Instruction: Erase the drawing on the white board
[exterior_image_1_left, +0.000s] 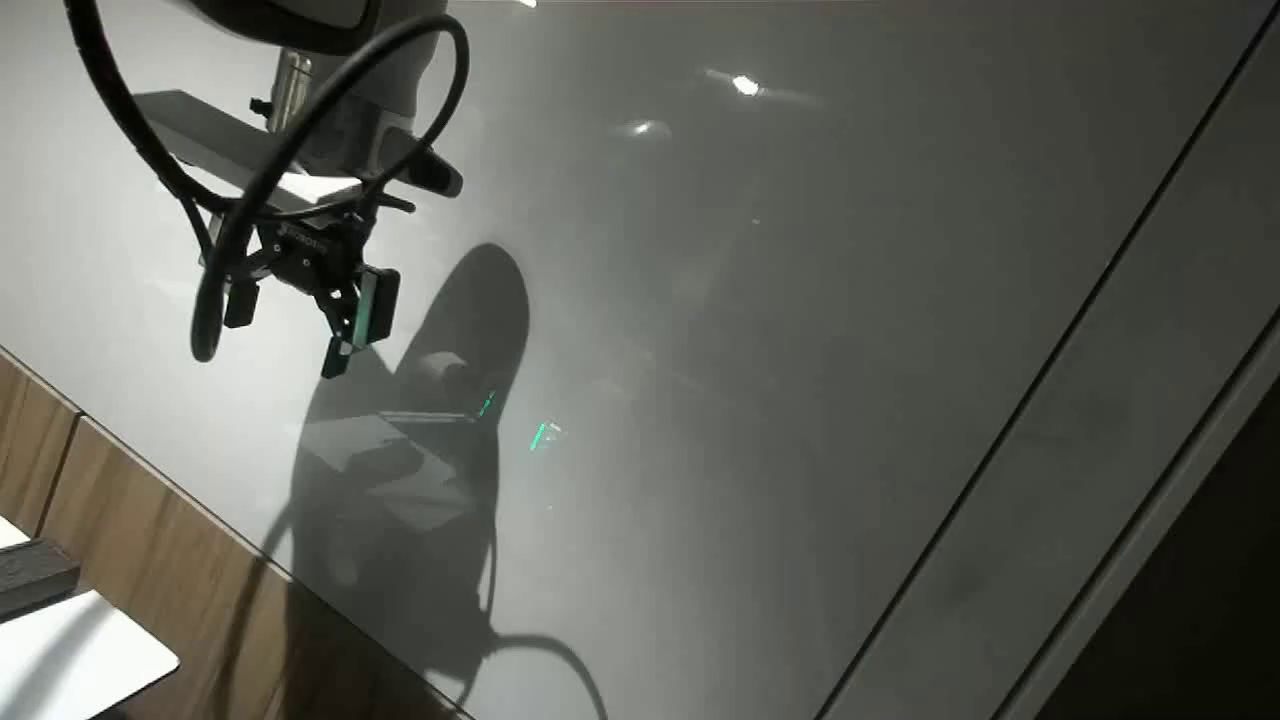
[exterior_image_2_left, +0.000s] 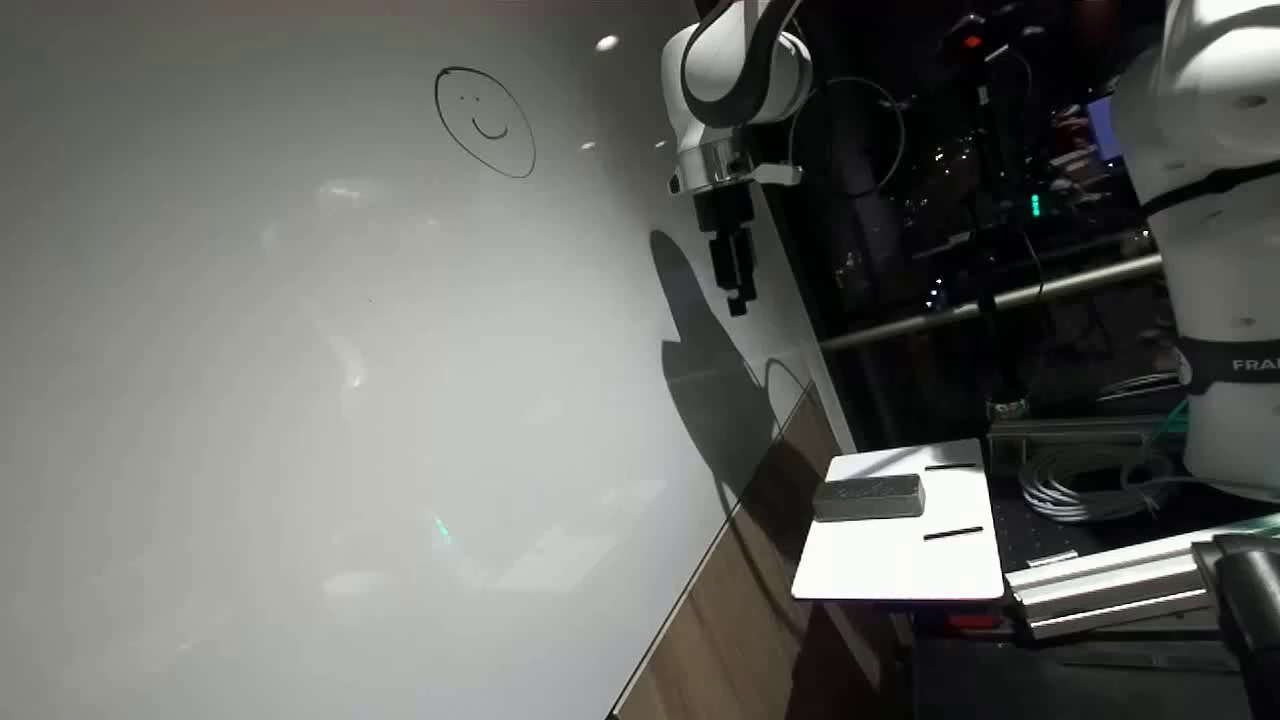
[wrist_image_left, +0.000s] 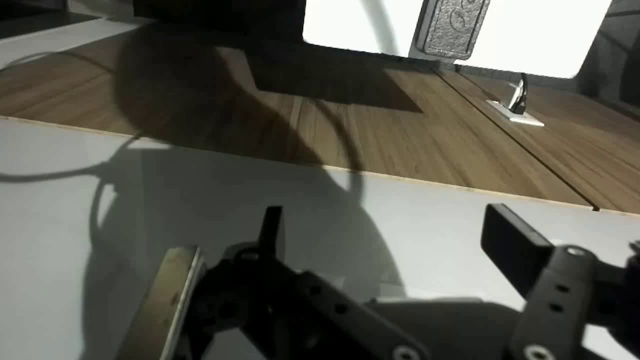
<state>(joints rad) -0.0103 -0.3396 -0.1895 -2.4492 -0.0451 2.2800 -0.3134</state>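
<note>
Gripper (wrist_image_left: 390, 230) spread wide (nothing gripped), well apart from smiley drawing (exterior_image_2_left: 487, 124) on white board (exterior_image_2_left: 480, 330).

Glare here, white hotspots (exterior_image_1_left: 745, 86) popping off the whiteboard (exterior_image_1_left: 750, 400) in both exterior views (green glints (exterior_image_1_left: 540, 436) too)! A big arm shadow (exterior_image_1_left: 460, 320) spills across it onto the wood panelling (exterior_image_1_left: 150, 520). Wrist view now: white platform (wrist_image_left: 335, 25) blown out, gripper (wrist_image_left: 392, 232) soft-edged, deep gloom at top left.

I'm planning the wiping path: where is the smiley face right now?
In an exterior view, the smiley face is on the white board, high and left of centre in the picture, above and left of the pincer.
</note>
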